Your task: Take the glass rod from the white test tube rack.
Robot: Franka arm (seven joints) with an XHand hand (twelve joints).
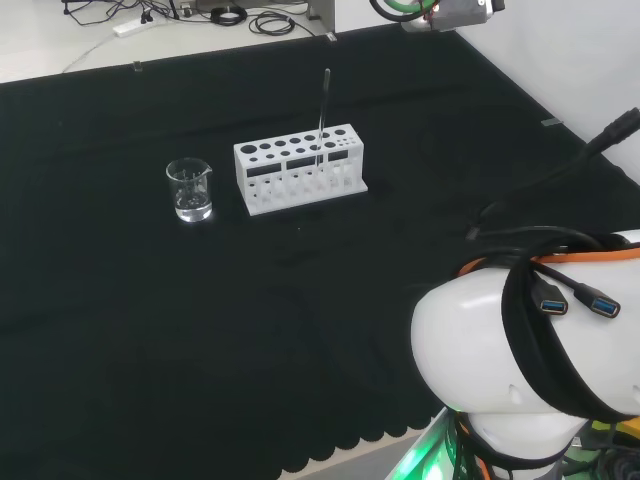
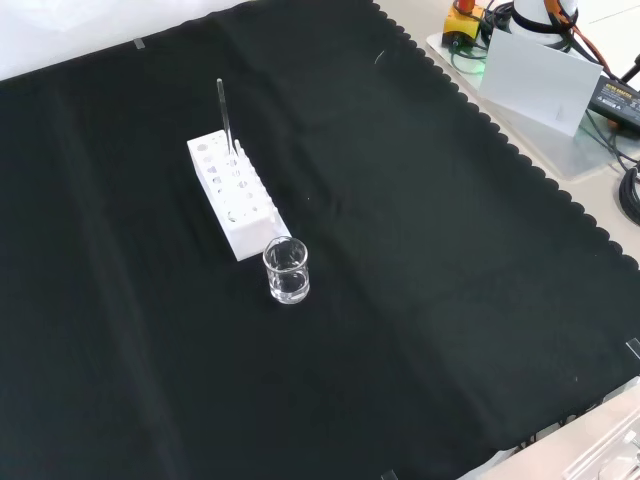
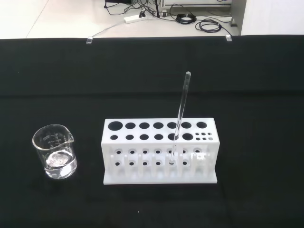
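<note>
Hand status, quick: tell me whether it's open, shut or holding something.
Hand: cannot tell. The glass rod stands in the white rack with nothing gripping it, beside the beaker.

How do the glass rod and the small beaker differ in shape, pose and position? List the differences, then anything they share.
The glass rod is long and thin; the beaker is short and wide. The rod stands slightly tilted in the white test tube rack; the beaker sits upright on the black cloth, apart from the rack. Both are clear.
</note>
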